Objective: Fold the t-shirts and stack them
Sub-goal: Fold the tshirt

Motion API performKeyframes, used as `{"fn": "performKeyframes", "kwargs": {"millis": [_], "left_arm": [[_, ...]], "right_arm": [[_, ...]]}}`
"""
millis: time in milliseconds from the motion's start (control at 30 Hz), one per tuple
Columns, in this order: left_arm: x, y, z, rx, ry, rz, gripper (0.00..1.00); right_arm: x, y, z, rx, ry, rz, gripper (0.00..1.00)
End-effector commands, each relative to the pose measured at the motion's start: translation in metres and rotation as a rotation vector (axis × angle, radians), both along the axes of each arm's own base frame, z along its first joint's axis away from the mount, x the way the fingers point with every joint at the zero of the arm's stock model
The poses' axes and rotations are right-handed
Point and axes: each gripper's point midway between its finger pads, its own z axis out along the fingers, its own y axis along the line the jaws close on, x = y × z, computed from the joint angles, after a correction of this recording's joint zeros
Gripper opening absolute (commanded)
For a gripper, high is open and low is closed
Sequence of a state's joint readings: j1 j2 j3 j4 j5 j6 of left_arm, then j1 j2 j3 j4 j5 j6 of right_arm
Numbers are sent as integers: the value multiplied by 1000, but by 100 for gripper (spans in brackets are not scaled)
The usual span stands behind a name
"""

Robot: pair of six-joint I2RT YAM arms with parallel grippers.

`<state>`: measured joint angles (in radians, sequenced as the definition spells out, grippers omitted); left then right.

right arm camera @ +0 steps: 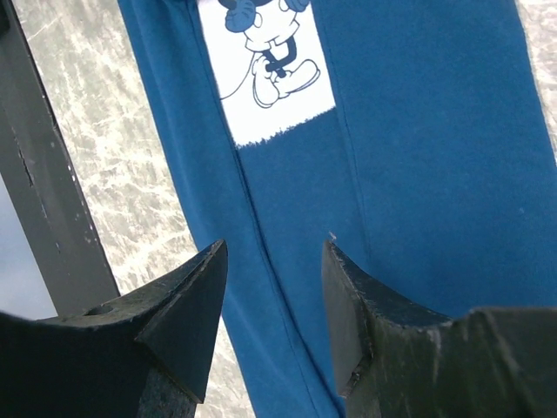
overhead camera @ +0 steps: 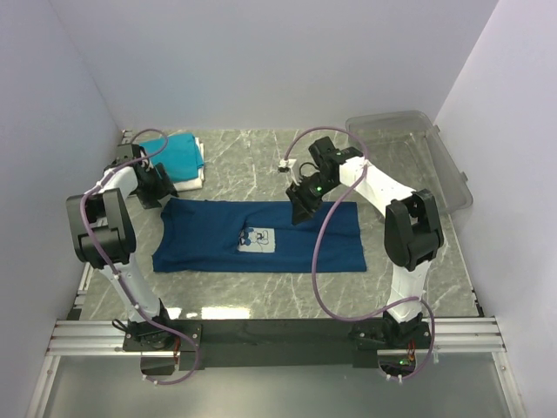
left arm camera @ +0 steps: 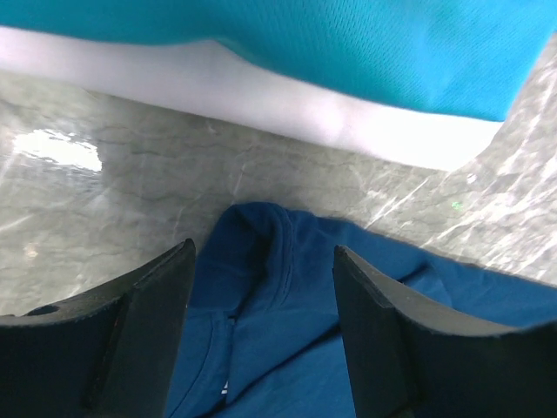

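Note:
A navy blue t-shirt (overhead camera: 261, 235) lies flat on the marble table, folded to a wide rectangle, its pale mouse print (overhead camera: 258, 240) facing up. Folded teal t-shirt (overhead camera: 170, 152) rests on a white one (overhead camera: 193, 178) at the back left. My left gripper (overhead camera: 165, 193) hovers open at the navy shirt's back-left corner; in the left wrist view a rumpled navy fold (left arm camera: 287, 322) lies between the spread fingers of this gripper (left arm camera: 263, 252), ungripped. My right gripper (overhead camera: 300, 209) is open over the shirt's back edge. In the right wrist view the gripper (right arm camera: 273, 248) straddles a seam of the shirt (right arm camera: 418, 131).
A clear plastic bin (overhead camera: 409, 157) leans at the back right corner. White walls close in left, right and behind. The black frame rail (overhead camera: 278, 335) runs along the near edge, and also shows in the right wrist view as the rail (right arm camera: 43, 218).

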<state>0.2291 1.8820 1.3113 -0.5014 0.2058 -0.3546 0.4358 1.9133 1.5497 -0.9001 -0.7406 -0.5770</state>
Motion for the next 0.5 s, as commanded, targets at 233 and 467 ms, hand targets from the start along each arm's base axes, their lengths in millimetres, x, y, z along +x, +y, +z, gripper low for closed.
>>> {"fn": "performKeyframes", "kwargs": {"millis": [233,467], "left_arm": [[2,-8,-21,-12,72,-57,52],[-1,-16,-25,-12,70,-65,22]], "right_arm": [[11,-10,21,19,-62,-50,55],[11,-20,25,17,-72,-80,55]]}}
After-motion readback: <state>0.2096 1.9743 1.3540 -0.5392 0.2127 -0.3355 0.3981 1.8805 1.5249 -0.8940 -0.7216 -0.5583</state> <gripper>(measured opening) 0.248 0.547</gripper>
